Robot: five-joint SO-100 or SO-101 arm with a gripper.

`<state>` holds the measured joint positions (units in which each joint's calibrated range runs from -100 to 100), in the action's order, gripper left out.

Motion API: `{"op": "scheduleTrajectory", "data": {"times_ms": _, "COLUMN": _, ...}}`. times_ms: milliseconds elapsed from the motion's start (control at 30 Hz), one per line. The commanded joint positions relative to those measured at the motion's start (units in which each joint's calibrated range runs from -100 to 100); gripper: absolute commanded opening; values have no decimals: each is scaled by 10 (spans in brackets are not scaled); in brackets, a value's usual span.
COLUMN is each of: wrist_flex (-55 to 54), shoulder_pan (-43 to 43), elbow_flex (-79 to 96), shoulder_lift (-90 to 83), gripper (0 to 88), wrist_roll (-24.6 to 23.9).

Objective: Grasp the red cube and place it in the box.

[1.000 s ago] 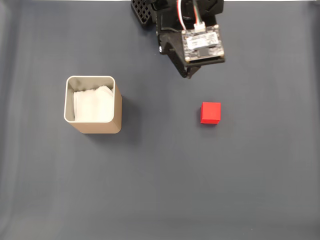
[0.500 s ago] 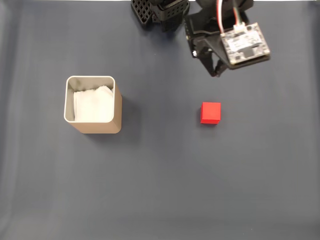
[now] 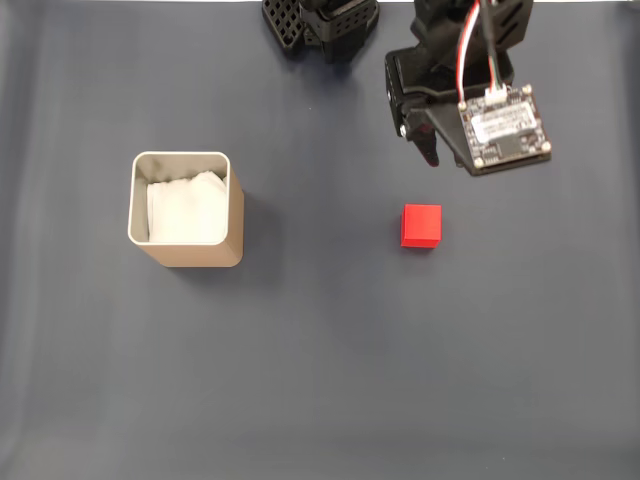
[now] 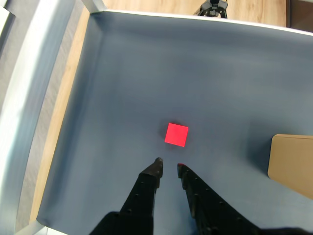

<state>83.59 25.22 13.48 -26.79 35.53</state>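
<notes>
Nearest in the wrist view: gripper [image 4: 168, 168], fingers nearly closed with a narrow gap, empty. Just beyond the tips, apart from them: red cube [image 4: 176, 134] on the dark mat [image 4: 122, 98]. Farther right: box [image 4: 292, 164].

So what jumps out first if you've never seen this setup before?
The red cube stands out, alone on the dark mat, right of centre in the fixed view. The black arm's claw hangs just short of it in the wrist view, fingertips nearly together and holding nothing. Far left in the fixed view sits the tan box with white paper inside.
</notes>
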Motion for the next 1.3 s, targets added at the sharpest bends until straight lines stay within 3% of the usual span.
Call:
{"op": "scheduleTrajectory", "data": {"times_ms": 0, "wrist_flex": 4, "shoulder_pan": -15, "elbow_flex": -33, "shoulder_lift": 10, "gripper": 122, "wrist_roll": 0}}
{"op": "scheduleTrajectory", "data": {"times_ms": 533, "wrist_flex": -33, "shoulder_pan": -74, "elbow_flex": -59, "shoulder_lift": 91, "gripper": 278, "wrist_roll": 22}}
{"op": "scheduleTrajectory", "data": {"times_ms": 1267, "wrist_flex": -90, "shoulder_pan": -103, "elbow_flex": -28, "shoulder_lift": 120, "gripper": 386, "wrist_roll": 24}}
